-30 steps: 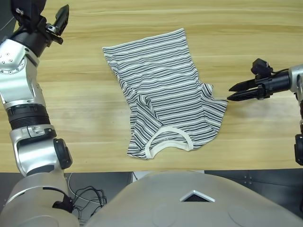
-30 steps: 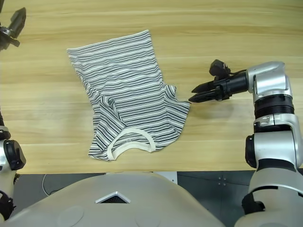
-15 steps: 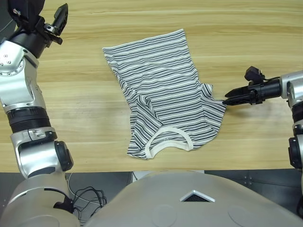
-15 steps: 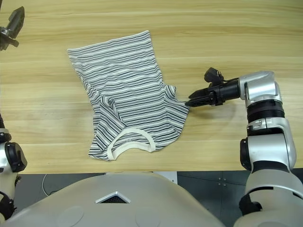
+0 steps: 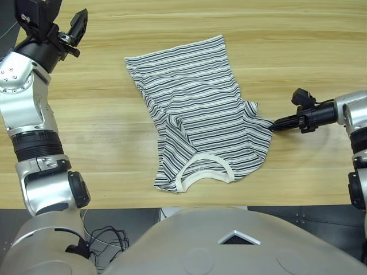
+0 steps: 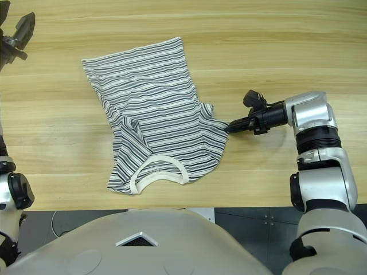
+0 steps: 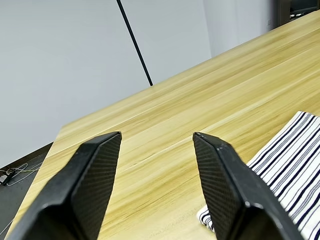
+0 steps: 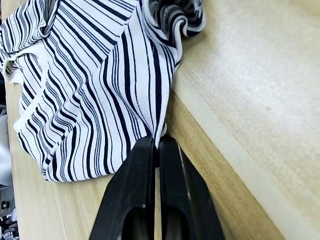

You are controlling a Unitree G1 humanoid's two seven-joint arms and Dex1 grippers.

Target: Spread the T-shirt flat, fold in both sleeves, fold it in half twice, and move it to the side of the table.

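A black-and-white striped T-shirt [image 5: 198, 109] lies crumpled on the wooden table [image 5: 298, 46], collar [image 5: 205, 170] toward the near edge and hem at the far side. My right gripper [image 5: 273, 125] rests low on the table at the shirt's right edge, shut on a fold of the fabric [image 8: 156, 131]. My left gripper [image 5: 75, 28] hangs raised over the far left of the table, open, well away from the shirt's far left corner [image 7: 295, 160].
Bare wood surrounds the shirt on every side. The table's near edge [image 5: 114, 206] runs just below the collar. Cables [image 5: 97, 238] lie on the floor at the lower left.
My right gripper slid left to the shirt's right edge and shut on the fabric there. The left gripper shifted only slightly.
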